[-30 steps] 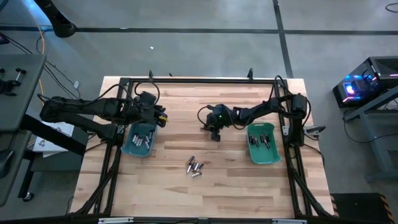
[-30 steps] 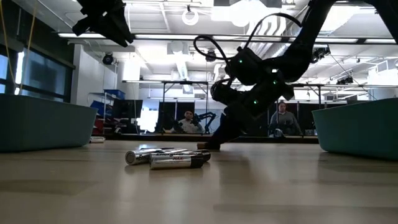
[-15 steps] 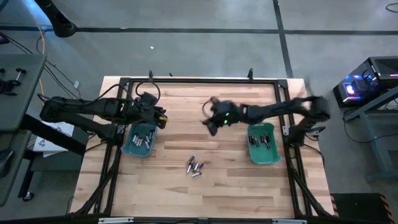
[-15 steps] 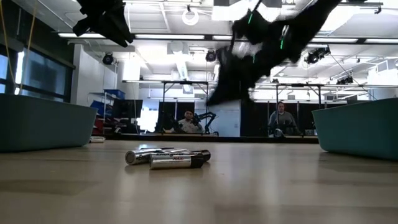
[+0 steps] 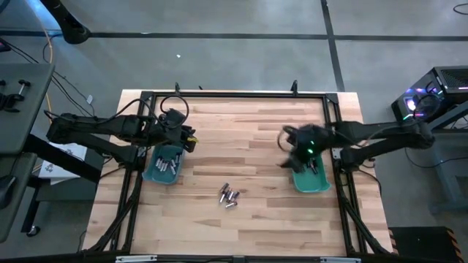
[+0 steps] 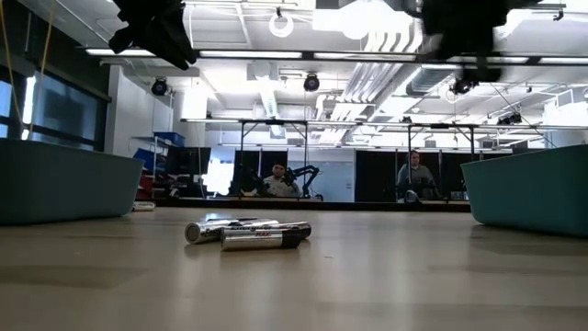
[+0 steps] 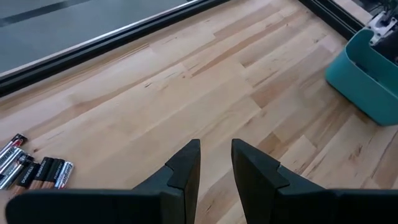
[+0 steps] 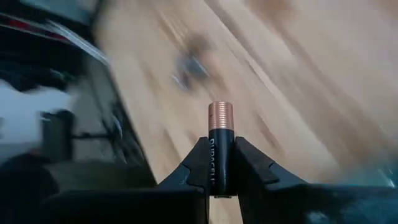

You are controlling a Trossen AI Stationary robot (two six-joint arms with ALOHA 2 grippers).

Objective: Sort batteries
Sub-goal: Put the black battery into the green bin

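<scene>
The right gripper (image 8: pixel 221 163) pinched a black cylindrical battery with a copper-coloured end (image 8: pixel 220 144) upright between its fingers and hung at the inner rim of the teal plastic bin (image 5: pixel 308 178) near the right edge of the light wooden counter (image 5: pixel 241 131). The left gripper (image 7: pixel 214 163) hovered with its fingers slightly apart and nothing between them, over a second teal plastic bin (image 5: pixel 162 166) near the counter's left edge, which held several small cylindrical cells (image 5: pixel 170 163). A loose cluster of small silvery-grey and dark batteries (image 5: pixel 229 196) lay on the counter between the two bins, toward the front edge.
</scene>
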